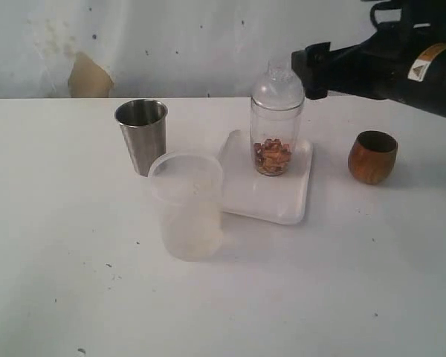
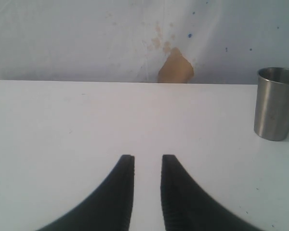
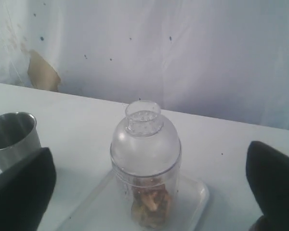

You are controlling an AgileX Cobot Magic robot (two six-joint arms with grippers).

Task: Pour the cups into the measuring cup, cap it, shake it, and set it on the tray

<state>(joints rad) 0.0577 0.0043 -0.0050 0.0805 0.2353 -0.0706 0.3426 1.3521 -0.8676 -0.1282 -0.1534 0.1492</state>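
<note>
The clear measuring cup (image 1: 273, 130) stands upright by the back edge of the white tray (image 1: 282, 201), closed by a clear domed lid (image 1: 278, 85), with brown pieces (image 1: 272, 158) at its bottom. The 3 cups stand upright on the tabletop (image 1: 74, 260): the steel tumbler (image 1: 143, 137) left of the tray, the frosted cup (image 1: 187, 208) at the tray's front-left corner, and the wooden cup (image 1: 372, 158) apart on the right.

Measuring cup (image 1: 276, 119) on tray (image 1: 271, 199)
</note>
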